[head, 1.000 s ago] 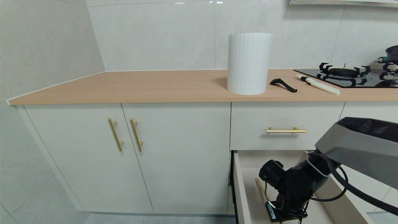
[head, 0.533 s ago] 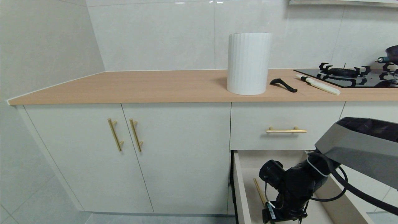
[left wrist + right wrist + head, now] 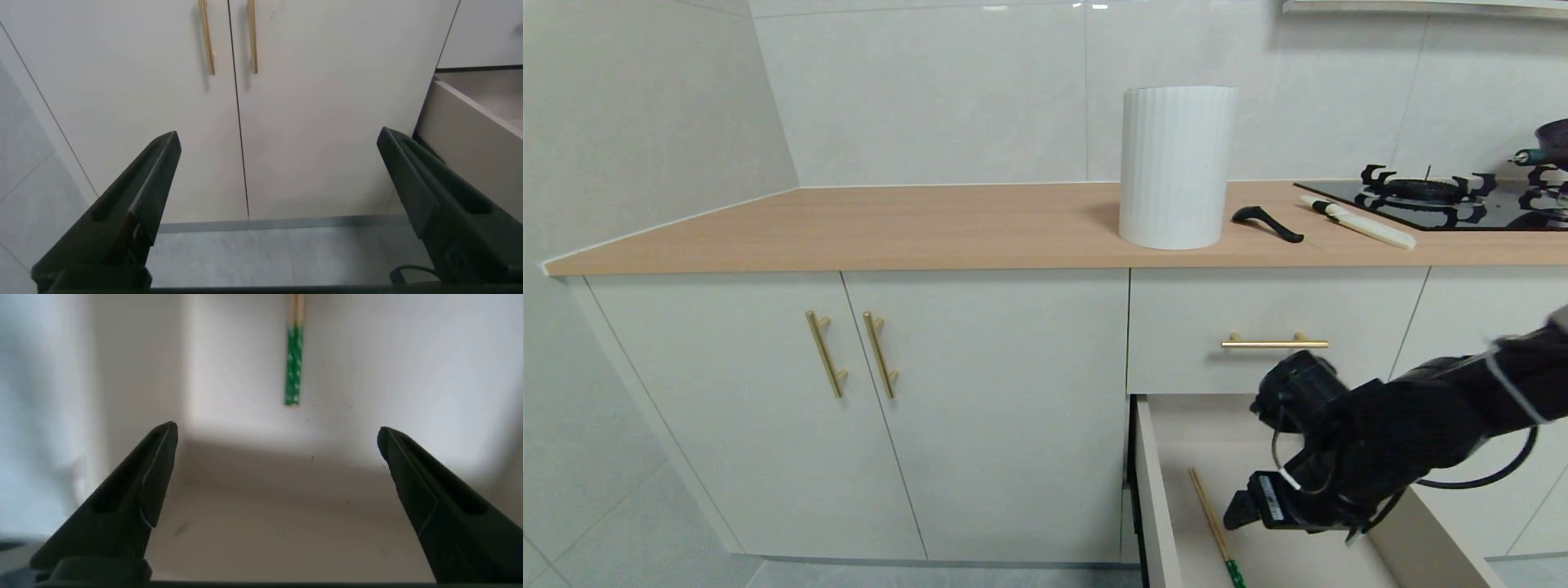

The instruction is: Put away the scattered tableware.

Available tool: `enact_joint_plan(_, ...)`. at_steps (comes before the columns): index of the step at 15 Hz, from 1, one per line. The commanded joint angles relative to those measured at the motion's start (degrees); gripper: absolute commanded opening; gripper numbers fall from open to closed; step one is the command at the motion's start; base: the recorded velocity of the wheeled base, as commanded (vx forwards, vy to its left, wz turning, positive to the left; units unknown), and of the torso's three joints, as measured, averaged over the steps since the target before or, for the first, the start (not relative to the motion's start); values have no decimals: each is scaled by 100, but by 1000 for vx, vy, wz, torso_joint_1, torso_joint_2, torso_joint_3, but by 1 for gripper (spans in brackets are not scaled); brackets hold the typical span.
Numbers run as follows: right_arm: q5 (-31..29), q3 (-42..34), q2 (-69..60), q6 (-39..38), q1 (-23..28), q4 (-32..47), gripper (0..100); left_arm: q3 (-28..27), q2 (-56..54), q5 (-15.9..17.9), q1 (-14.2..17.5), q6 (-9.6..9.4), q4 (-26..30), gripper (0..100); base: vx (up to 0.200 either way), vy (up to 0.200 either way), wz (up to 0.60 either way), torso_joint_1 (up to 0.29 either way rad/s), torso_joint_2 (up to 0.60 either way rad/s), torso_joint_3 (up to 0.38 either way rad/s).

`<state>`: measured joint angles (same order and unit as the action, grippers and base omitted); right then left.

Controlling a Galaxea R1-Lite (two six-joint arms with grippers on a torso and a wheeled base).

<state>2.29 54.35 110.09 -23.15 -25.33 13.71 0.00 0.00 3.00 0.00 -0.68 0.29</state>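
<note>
A pair of wooden chopsticks [image 3: 1211, 520] with green tips [image 3: 293, 363] lies on the floor of the open lower drawer [image 3: 1156, 490]. My right gripper [image 3: 1245, 513] hangs just above the drawer, right of the chopsticks, open and empty; in its wrist view the gripper [image 3: 278, 498] looks down at the green tips. On the countertop lie a black utensil [image 3: 1267, 222] and a white knife [image 3: 1357, 220]. My left gripper [image 3: 278, 212] is open and empty, low in front of the cupboard doors [image 3: 237, 98].
A tall white ribbed canister [image 3: 1174, 167] stands on the wooden countertop [image 3: 890, 229], left of the utensils. A gas hob [image 3: 1437, 196] is at the right. The upper drawer [image 3: 1274, 331] is closed. The open drawer's side wall [image 3: 478, 110] is beside my left gripper.
My right arm has risen a little. The chopsticks that lay partly under the gripper now lie uncovered on the drawer floor.
</note>
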Motion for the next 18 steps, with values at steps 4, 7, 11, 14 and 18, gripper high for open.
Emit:
enact_joint_plan(4,219,-3,-3011,592,723,668,100,0,0,-1,0,-2,6,100,0,0,0,0,0,0)
enact_joint_plan(7,175,6,-3460,715,731,703,100,0,0,-1,0,-2,-3,100,0,0,0,0,0,0)
enact_joint_plan(11,166,-47,-3618,926,731,712,100,0,0,-1,0,-2,-3,100,0,0,0,0,0,0)
enact_joint_plan(14,140,-135,-3635,1111,731,703,100,0,0,-1,0,-2,-3,100,0,0,0,14,-63,-48)
enact_joint_plan(18,140,-170,-3627,1120,731,694,100,0,0,-1,0,-2,6,100,0,0,0,82,-301,-263)
